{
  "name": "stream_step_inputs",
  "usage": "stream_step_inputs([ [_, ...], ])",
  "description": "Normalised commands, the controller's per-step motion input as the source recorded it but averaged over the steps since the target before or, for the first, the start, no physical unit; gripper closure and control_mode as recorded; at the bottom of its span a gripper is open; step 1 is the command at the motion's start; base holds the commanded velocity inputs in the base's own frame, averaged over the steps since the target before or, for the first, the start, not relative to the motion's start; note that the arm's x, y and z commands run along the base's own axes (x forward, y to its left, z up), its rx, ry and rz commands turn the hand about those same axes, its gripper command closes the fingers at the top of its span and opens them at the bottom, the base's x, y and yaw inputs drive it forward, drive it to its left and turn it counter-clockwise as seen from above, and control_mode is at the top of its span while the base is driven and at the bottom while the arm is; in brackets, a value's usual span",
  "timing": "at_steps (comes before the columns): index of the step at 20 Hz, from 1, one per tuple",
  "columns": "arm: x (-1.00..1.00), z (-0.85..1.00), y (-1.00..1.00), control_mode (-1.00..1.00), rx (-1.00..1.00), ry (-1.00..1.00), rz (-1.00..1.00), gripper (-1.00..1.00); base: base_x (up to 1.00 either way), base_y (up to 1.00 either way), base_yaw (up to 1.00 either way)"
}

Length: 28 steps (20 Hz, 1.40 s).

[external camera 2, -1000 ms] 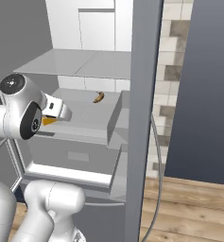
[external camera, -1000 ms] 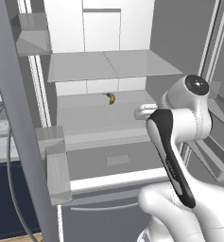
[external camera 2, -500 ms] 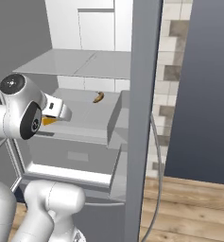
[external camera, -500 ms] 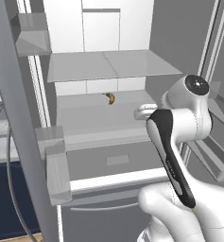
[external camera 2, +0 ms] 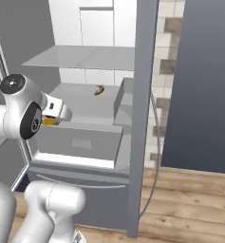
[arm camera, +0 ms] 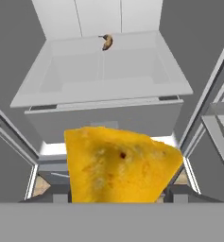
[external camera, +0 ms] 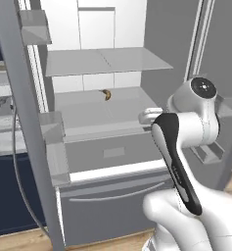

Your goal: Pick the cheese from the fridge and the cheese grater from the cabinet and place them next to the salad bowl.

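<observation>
Hand view puts the open fridge (arm camera: 104,71) ahead of you, with the cheese (arm camera: 120,165) clamped between the fingers, hiding their tips. Right base view shows just an orange sliver behind the wrist; a small curved brown item (external camera: 106,94) lies far back on the shelf.

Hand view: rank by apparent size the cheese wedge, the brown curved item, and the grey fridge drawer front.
1. Yellow-orange cheese wedge and grey fridge drawer front: they look alike in area, and the cheese sits right at the camera, so it is inflated; no ranking.
2. Curved brown banana-like item: smallest, though far back on the shelf.
</observation>
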Motion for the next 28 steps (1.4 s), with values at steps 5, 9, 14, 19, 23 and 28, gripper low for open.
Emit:
stream_step_inputs([
  [5, 0.00, 0.00, 0.00, 1.00, 0.00, 0.00, 0.00, 1.00, -0.68, 0.00, 0.00],
  [9, 0.00, 0.00, 0.00, 1.00, 0.00, 0.00, 0.00, 1.00, -0.69, 0.00, 0.04],
  [14, 0.00, 0.00, 0.00, 1.00, 0.00, 0.00, 0.00, 1.00, -0.69, 0.00, 0.02],
  [19, 0.00, 0.00, 0.00, 1.00, 0.00, 0.00, 0.00, 1.00, -0.48, -0.01, 0.26],
  [23, 0.00, 0.00, 0.00, 1.00, 0.00, 0.00, 0.00, 1.00, -0.29, -0.04, 0.67],
  [28, 0.00, 0.00, 0.00, 1.00, 0.00, 0.00, 0.00, 1.00, -0.15, -0.04, 0.73],
])
